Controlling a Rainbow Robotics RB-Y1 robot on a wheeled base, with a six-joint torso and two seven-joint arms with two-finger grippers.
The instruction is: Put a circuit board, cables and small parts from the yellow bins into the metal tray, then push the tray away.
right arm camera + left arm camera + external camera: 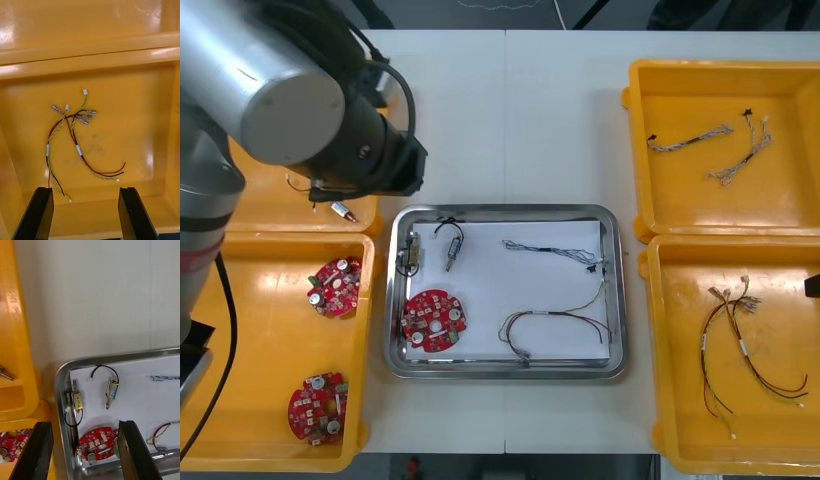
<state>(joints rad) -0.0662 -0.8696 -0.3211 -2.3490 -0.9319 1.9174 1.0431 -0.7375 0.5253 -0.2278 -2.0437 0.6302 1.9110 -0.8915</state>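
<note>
Your left gripper (84,424) hangs with its two black fingers spread apart and nothing between them. It is over the corner of the metal tray (60,386) nearest the yellow bins (18,363) on that side. Seen between its fingertips, a round red circuit board (98,444) lies on the tray's white inside. Just beyond the board lie two small metal parts (111,392), each with a short black cable (103,366). Farther from this gripper, toward the other arm, the tray holds a twisted blue and white cable (555,250) and a red and yellow cable (555,322). Your right gripper (85,189) is likewise spread and empty above a yellow bin (22,168). A tangle of red, yellow and black cables (75,138) lies on the bin floor beyond its fingertips.
</note>
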